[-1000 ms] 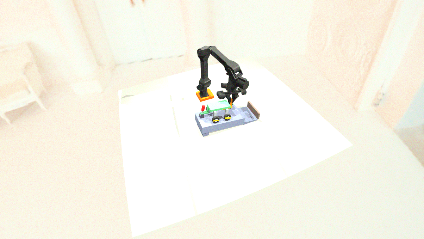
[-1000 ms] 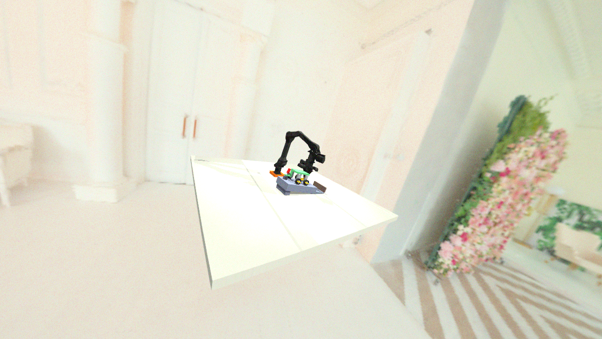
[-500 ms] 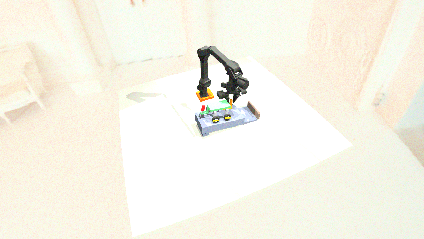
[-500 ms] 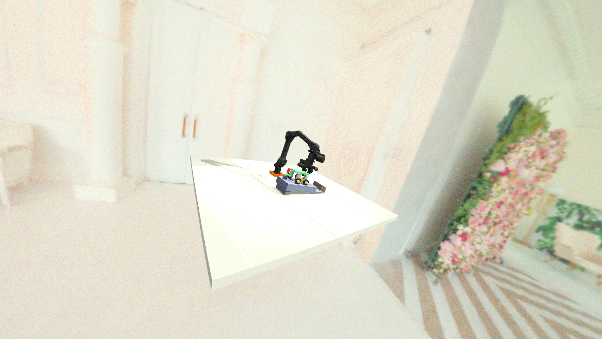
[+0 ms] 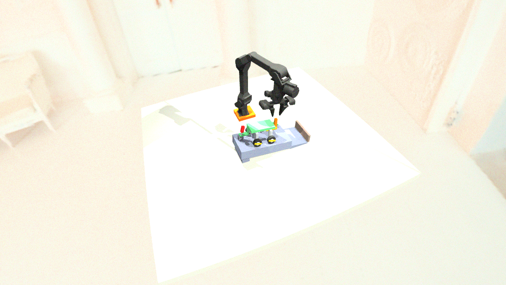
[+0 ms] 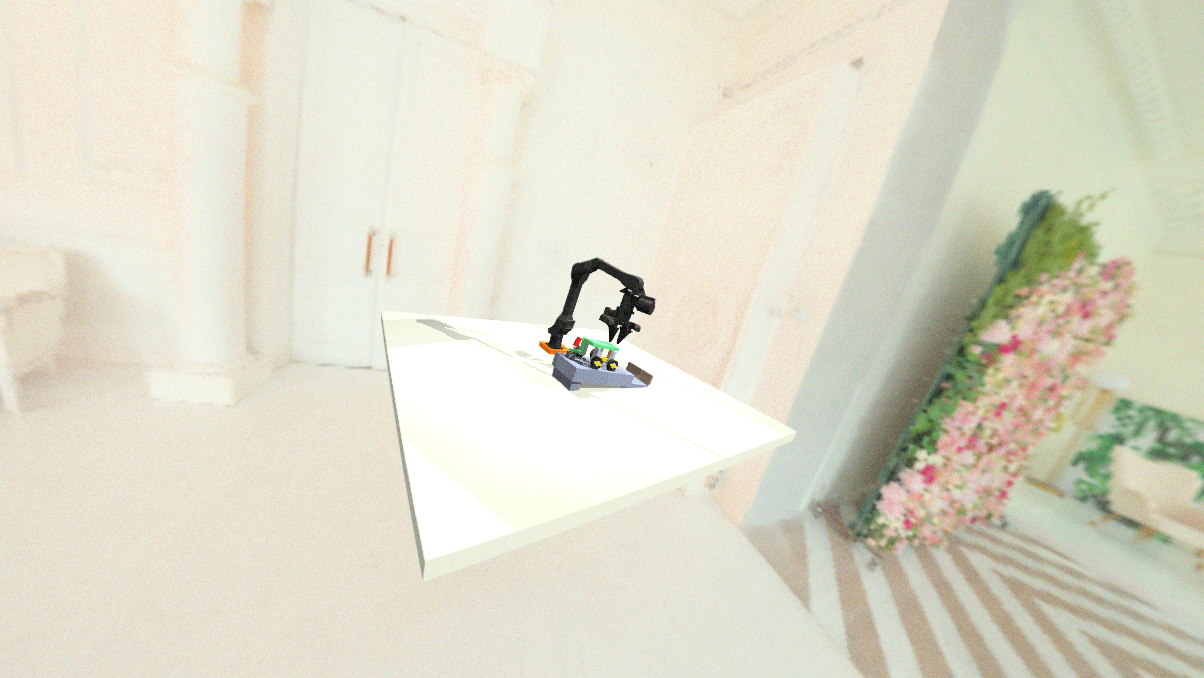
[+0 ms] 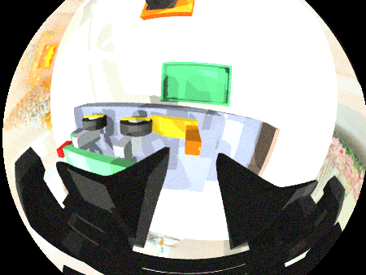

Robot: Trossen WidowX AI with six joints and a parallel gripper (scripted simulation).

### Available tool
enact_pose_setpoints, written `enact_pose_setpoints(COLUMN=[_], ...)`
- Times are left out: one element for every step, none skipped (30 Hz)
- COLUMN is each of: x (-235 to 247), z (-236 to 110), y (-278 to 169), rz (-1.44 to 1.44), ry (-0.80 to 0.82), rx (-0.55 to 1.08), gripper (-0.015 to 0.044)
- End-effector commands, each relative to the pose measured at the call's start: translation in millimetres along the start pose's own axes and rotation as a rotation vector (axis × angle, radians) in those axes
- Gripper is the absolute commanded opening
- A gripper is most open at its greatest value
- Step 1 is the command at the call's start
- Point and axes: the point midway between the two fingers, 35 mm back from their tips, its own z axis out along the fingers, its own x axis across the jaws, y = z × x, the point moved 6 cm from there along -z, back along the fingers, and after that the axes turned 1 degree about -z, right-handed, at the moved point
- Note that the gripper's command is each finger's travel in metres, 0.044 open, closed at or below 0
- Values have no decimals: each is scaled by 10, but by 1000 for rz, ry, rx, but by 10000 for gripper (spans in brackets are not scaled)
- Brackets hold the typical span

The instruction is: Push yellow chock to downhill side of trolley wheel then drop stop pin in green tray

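Observation:
The trolley [image 5: 261, 127] [image 6: 599, 345] [image 7: 98, 161] has a green deck and black wheels with yellow hubs, and stands on the grey-blue ramp [image 5: 247, 150] [image 6: 589, 377] [image 7: 238, 133]. The red-headed stop pin [image 5: 242, 128] [image 7: 61, 150] stands at its uphill end. In the wrist view the yellow chock [image 7: 169, 124] sits right against the downhill side of a wheel [image 7: 136, 127], with its orange handle [image 7: 193, 141] [image 5: 275, 122] upright. My gripper [image 5: 278, 112] [image 6: 617, 335] [image 7: 193, 154] is open, a little above the handle and holding nothing. The green tray [image 7: 197, 84] lies beyond the ramp.
The arm's base sits on an orange plate [image 5: 244, 114] [image 7: 181, 3] behind the ramp. A brown end block [image 5: 303, 130] closes the ramp's downhill end. All of this stands on a white table [image 5: 247, 212].

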Motion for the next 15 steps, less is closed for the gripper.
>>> enact_pose_setpoints(x=[3,0,0,0,0,3,13,32,59,100,184,268,353,438,524], z=[-103,-27,-27,-27,-27,-34,-57,-97,-148,-192,-197,-202,-207,-213,-218], y=[-9,-2,-2,-2,-2,-19,-70,-154,-254,-338,-359,-377,-393,-406,-418], rz=[4,0,0,0,0,9,36,80,135,193,264,335,406,477,548], ry=[3,-1,-1,-1,-1,-2,-7,-15,-26,-33,-25,-17,-8,0,9], rx=[5,1,1,1,1,9,33,74,122,159,157,154,152,151,149], gripper=[190,216,243,269,295,269,243,216,190,190,190,190,190,190,190])
